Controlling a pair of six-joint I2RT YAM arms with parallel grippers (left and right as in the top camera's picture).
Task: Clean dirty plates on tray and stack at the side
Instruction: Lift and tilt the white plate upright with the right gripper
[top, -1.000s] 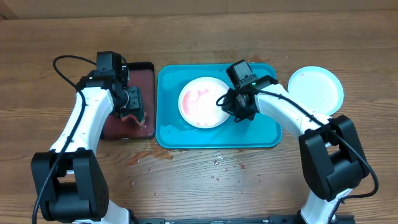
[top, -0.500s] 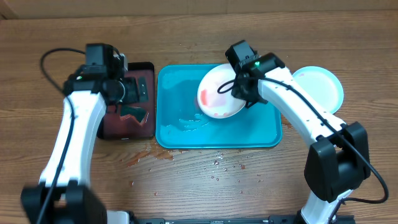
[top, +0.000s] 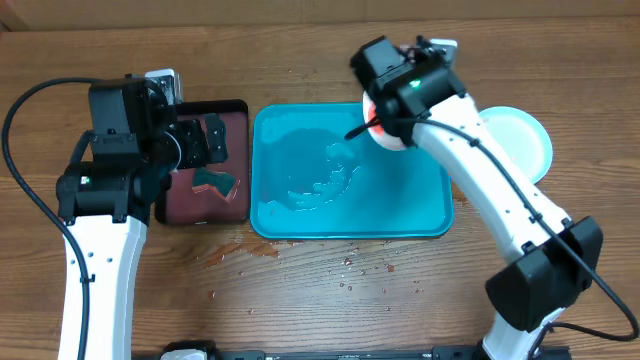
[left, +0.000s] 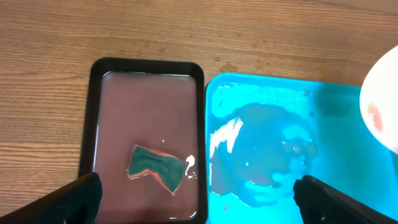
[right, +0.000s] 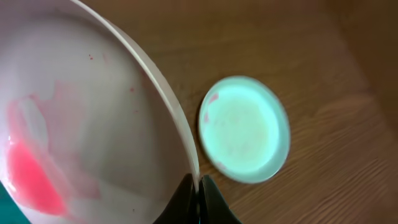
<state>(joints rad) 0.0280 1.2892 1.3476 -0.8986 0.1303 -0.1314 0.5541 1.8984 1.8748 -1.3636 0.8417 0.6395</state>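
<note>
Gripping the smeared white plate (right: 93, 124) by its rim, the right claw (right: 198, 186) is held over the blue tray (top: 400, 205), presumably for wiping. Beside it a mint plate (right: 245, 127) is set aside. Left claw (left: 199, 199): spread empty above the sponge (left: 155, 167).

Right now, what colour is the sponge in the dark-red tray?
The sponge is dark green; left wrist view.
</note>
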